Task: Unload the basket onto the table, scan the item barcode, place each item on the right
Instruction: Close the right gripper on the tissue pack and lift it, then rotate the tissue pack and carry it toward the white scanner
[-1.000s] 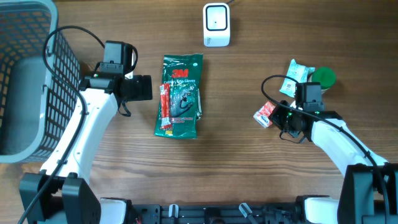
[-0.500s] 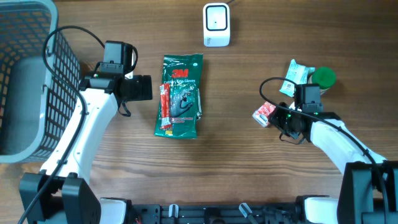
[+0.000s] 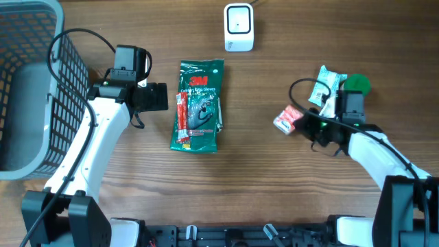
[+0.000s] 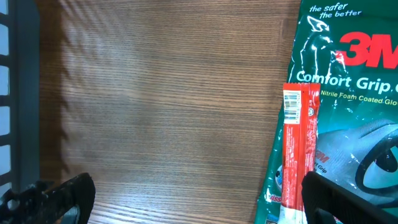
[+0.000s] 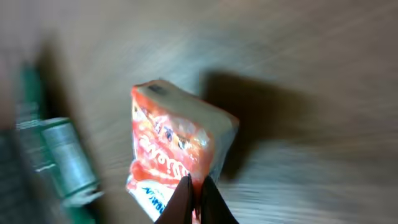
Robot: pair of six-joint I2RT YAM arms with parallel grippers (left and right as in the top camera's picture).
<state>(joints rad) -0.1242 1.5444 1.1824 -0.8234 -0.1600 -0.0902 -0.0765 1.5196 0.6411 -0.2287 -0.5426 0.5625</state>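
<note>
My right gripper [image 3: 302, 124] is shut on the edge of a small red and white snack packet [image 3: 287, 119], which sticks out to its left over the table. In the right wrist view the closed fingertips [image 5: 198, 199] pinch the packet [image 5: 174, 146] at its lower edge, and the view is blurred. The white barcode scanner [image 3: 239, 27] stands at the back centre. Beside a green glove pack [image 3: 200, 103], my left gripper [image 3: 164, 97] is open and holds nothing. A red stick packet [image 4: 300, 143] with a barcode lies on that pack [image 4: 354, 93].
A grey plastic basket [image 3: 27, 82] fills the far left. Behind the right gripper lie a white and green pouch [image 3: 326, 82] and a round green lid [image 3: 357, 85].
The right gripper has shifted toward the back and carried the red and white packet a little left and back. The left arm has not moved.
</note>
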